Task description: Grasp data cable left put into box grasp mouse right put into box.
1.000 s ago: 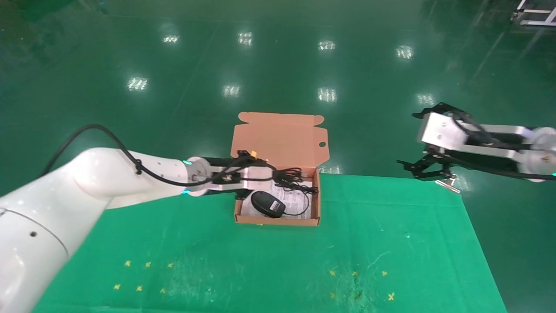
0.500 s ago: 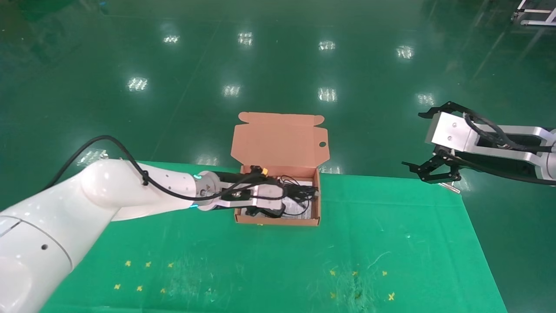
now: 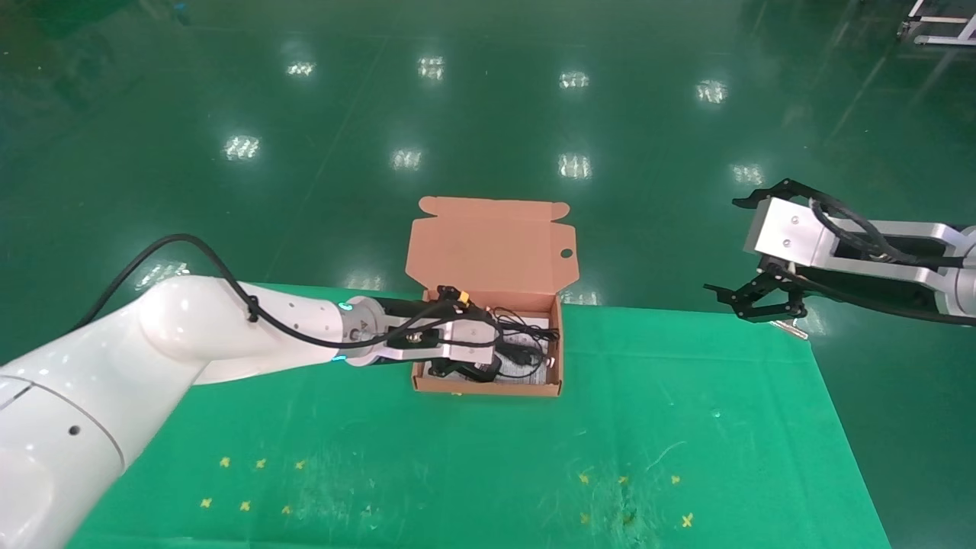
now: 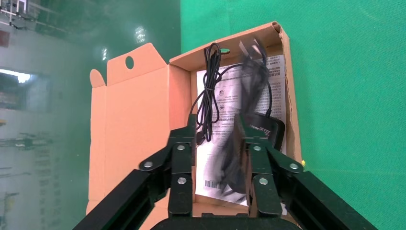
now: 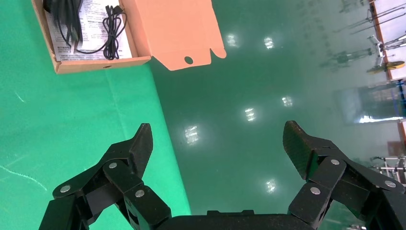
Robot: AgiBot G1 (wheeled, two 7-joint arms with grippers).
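- The left gripper [image 4: 218, 136] is held above the box [image 3: 488, 387], fingers apart, the blurred cable [image 4: 249, 91] between them.
- The mouse [image 4: 265, 132] is seen inside the box.
- The right gripper [image 5: 218, 143] is held off the desk [image 3: 686, 427], fingers wide apart.

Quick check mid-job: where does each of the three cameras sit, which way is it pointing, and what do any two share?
Head view: on the head, looking forward and down at the box; both arms show.
Left wrist view: above the box, looking in at the mouse and data cable; left hand shows.
Right wrist view: off the table's edge; open right hand shows.
All three share the box.
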